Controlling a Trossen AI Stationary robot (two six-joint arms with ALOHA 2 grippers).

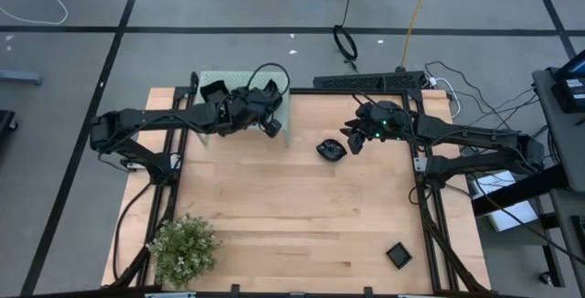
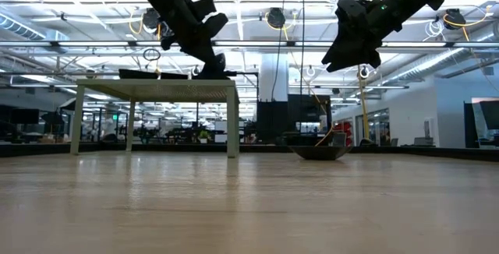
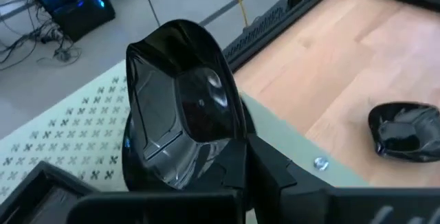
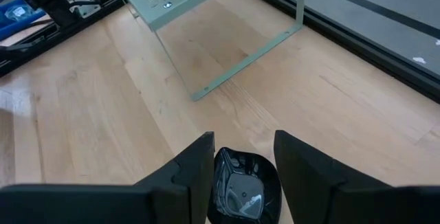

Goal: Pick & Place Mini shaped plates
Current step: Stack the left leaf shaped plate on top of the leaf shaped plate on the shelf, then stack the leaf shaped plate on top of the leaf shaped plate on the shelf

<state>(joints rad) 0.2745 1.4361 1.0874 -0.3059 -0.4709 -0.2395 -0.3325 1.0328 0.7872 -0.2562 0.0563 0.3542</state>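
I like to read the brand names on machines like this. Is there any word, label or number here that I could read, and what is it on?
None can be read.
The black plate in the left gripper: glossy, unmarked.
The pale green stand: only a pattern of punched crosses, no text.
The right gripper, hanging over another plate: no label visible.

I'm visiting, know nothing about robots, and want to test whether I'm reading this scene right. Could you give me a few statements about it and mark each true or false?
1. The left gripper holds a glossy black dish over the pale green perforated stand. True.
2. The right gripper is clamped on a dish. False: its fingers are open, hanging above a black wavy-rimmed dish lying on the wooden table.
3. A small square black dish lies alone near the table's front right corner. True.
4. The green potted plant stands on the stand. False: it stands on the table, at the front left corner.
5. Both arms reach in from the same side. False: they come from opposite sides.
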